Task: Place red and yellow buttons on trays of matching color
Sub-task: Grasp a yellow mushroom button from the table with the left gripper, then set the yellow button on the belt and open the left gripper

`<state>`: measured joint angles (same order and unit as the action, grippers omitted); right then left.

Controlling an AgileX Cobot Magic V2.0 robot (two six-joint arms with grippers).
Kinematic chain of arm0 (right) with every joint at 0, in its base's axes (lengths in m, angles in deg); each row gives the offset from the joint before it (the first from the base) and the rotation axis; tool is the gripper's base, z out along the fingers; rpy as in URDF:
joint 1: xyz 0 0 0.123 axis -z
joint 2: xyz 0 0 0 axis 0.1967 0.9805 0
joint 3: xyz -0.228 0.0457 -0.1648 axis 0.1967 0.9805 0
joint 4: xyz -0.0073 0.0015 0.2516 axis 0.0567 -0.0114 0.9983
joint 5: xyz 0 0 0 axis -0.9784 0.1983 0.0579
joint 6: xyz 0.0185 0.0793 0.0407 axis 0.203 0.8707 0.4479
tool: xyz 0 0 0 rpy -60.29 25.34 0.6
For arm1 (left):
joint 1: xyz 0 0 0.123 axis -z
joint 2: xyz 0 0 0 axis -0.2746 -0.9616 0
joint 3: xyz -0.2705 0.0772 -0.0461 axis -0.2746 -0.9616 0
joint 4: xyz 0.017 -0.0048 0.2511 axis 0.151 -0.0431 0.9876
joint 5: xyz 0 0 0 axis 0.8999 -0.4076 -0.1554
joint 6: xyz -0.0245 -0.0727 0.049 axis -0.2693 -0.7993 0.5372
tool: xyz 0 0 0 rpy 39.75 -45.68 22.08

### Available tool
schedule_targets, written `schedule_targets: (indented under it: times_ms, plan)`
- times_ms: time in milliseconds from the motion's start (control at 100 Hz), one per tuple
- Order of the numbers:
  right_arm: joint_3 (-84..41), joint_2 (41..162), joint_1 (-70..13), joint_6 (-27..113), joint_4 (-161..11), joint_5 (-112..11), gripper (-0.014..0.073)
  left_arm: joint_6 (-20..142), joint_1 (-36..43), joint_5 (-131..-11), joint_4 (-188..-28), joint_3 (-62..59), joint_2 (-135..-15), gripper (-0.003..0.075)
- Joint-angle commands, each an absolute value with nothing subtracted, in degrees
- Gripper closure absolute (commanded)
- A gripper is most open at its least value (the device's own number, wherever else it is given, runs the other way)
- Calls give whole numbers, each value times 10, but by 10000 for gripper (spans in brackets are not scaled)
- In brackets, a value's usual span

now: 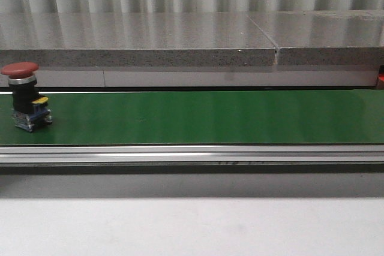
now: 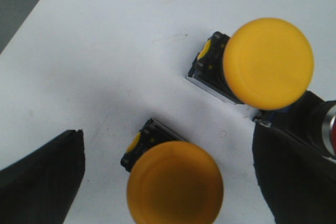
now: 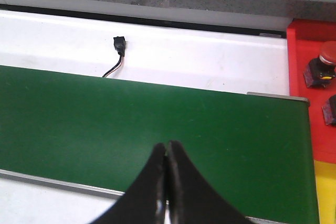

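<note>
Red mushroom-head button is carried upright on the green conveyor belt, awaiting pickup; right gripper is pressed closed and empty, left gripper spread wide around a yellow mushroom-head button.

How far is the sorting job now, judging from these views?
Partly done. Two yellow buttons stand on a white surface under the open left tool. A red tray holds a red-capped button. One red button waits on the green belt. The right tool is shut and empty.
</note>
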<state>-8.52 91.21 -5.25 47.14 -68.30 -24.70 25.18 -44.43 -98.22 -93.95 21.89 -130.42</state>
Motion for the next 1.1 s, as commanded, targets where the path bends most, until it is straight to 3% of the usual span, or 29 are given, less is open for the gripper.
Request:
schedule_targets:
  times_ms: [0, 110, 190, 350, 710, 1090]
  plan:
    - [-100, 906, -54, 467, -676, -278, 661, 250, -446, -966, -944, 237, -1282, 152]
    - [-100, 906, -54, 467, -676, -278, 661, 250, -446, -966, -944, 237, -1285, 299]
    - [-100, 906, -54, 467, -676, -278, 661, 250, -446, -968, -944, 237, -1285, 473]
    - [-100, 906, -54, 467, -676, -278, 661, 250, -446, -989, -946, 237, -1277, 737]
    - [-100, 906, -54, 467, -676, -278, 661, 256, -424, -1021, -949, 237, -1165, 740]
    - [-100, 906, -54, 467, -676, -278, 661, 274, -303, -1054, -929, 209, -1026, 740]
